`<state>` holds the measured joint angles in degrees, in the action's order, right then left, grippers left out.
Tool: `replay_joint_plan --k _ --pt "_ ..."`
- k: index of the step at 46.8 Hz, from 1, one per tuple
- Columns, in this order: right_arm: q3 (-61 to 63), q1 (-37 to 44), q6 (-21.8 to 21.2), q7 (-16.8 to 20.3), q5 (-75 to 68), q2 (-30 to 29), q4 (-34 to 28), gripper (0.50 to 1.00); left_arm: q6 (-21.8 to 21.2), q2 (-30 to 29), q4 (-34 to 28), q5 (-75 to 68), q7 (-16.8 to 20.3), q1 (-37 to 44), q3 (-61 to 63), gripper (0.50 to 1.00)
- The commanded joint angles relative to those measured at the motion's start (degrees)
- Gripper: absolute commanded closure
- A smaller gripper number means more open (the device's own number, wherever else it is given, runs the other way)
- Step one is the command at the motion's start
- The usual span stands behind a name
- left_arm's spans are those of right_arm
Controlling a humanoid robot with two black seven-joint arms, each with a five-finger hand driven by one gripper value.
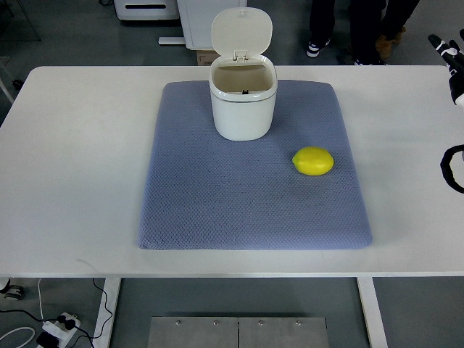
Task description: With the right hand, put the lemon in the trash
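Note:
A yellow lemon (pixel 313 161) lies on the blue-grey mat (pixel 217 210), right of centre. A small white trash bin (pixel 243 101) stands at the mat's far middle, its flip lid (pixel 241 31) raised and its inside open to view. My right hand (pixel 451 61) shows only partly at the upper right edge, over the bare table and well to the right of and beyond the lemon. Its visible fingers are stretched out and hold nothing. The left arm is out of view.
The mat lies on a white table (pixel 72 159). A black cable loop (pixel 449 168) hangs at the right edge, level with the lemon. A person's legs and shoes (pixel 348 29) stand beyond the far edge, beside white cabinets (pixel 188 18).

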<state>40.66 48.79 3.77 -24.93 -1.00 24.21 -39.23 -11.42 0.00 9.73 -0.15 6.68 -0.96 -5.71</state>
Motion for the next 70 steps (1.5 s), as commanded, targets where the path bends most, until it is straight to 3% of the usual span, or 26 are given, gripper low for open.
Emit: replay_joint_plan --k 1,9,19,47,55,64,70 --pt "-0.4 0.1 0.0 -0.5 0.3 0.0 -0.1 0.5 0.0 0.0 -0.1 0.0 0.0 0.0 0.0 0.5" --pt "-0.6 0.1 0.0 0.1 5.4 0.9 -1.5 0.5 0.0 0.0 0.0 0.0 0.0 0.0 0.0 0.5" --pt "-1.7 -0.2 -0.1 4.0 18.0 2.5 -6.4 0.5 0.0 0.0 0.0 0.0 0.0 0.0 0.0 0.5" --pt "-22.1 3.6 -1.0 4.3 40.0 19.2 -24.6 0.5 0.0 0.0 0.0 0.0 0.0 0.0 0.0 0.5" --pt "-32.4 9.1 -1.2 4.3 47.4 20.0 -27.6 0.5 0.0 0.0 0.0 0.1 0.0 0.0 0.0 0.5" --pt "-55.3 24.8 -1.3 5.0 47.8 18.9 -27.7 0.5 0.0 0.0 -0.1 0.0 0.0 0.0 0.0 0.5" --pt "-62.8 31.0 -1.7 5.4 47.6 16.6 -27.7 0.5 0.0 0.0 0.0 0.0 0.0 0.0 0.0 0.5"
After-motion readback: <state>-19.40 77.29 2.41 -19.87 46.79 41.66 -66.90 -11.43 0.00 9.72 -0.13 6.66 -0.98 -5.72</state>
